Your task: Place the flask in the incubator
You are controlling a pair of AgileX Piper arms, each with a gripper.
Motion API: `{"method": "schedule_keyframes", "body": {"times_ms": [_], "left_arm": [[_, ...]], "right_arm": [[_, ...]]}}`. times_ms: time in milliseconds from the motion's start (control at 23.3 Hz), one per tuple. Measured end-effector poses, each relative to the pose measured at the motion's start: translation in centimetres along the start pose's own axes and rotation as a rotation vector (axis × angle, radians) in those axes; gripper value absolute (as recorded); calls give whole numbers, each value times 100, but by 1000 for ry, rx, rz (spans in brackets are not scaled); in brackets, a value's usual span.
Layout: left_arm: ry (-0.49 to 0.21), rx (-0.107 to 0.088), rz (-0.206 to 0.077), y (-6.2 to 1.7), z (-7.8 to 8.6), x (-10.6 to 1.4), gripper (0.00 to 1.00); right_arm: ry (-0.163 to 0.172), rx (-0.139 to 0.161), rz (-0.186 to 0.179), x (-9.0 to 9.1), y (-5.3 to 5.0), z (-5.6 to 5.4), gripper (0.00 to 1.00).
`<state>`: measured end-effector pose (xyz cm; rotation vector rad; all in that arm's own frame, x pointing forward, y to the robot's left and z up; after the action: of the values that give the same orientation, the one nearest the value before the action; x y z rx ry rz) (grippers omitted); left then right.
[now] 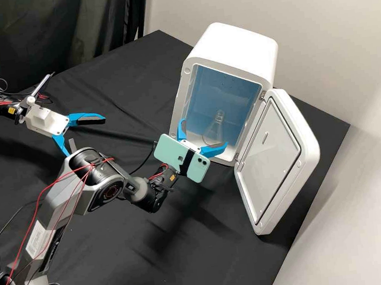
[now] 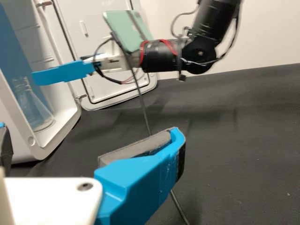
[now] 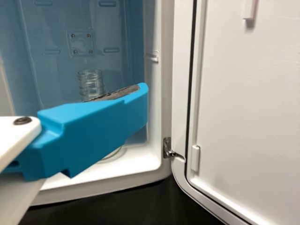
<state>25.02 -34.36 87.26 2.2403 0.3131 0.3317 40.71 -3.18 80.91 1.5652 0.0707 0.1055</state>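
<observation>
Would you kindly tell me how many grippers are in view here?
2. The left gripper hangs open over the bench; the right gripper is open at the incubator's mouth, before the flask. None seems hidden.

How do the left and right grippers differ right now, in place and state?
Place: the right gripper sits at the incubator's open front, near the flask standing inside; the left gripper hangs over the bench, far from it. Look: a mint-green phone is mounted behind the right gripper; a plain white block behind the left gripper. Shared: both are open and empty.

Dark grey arms (image 1: 69,196), red cables (image 1: 94,164), white tool bodies (image 1: 45,120), bright blue fingers (image 1: 86,118)
</observation>
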Motion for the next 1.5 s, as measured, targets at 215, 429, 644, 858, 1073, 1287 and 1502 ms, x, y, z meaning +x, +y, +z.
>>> {"method": "schedule_keyframes", "body": {"times_ms": [215, 429, 644, 858, 1073, 1287, 1502], "left_arm": [[10, -5, 2, 1, 20, 4, 100], [93, 20, 8, -11, 68, -12, 100], [110, 5, 40, -7, 80, -43, 100], [89, -65, 68, -12, 93, -80, 100], [63, -71, 64, -18, 117, -82, 100], [49, -85, 63, -18, 129, -82, 100], [49, -84, 62, -22, 130, -86, 100]], "right_arm": [[-13, -58, -15, -180, -203, -86, 100], [-49, -110, -57, -387, -329, -147, 100], [-66, -121, -83, -530, -358, -174, 100], [-78, -119, -100, -608, -377, -169, 100], [-82, -119, -107, -628, -389, -161, 100], [-88, -119, -103, -670, -360, -164, 100], [-93, -118, -106, -684, -362, -153, 100]]}}
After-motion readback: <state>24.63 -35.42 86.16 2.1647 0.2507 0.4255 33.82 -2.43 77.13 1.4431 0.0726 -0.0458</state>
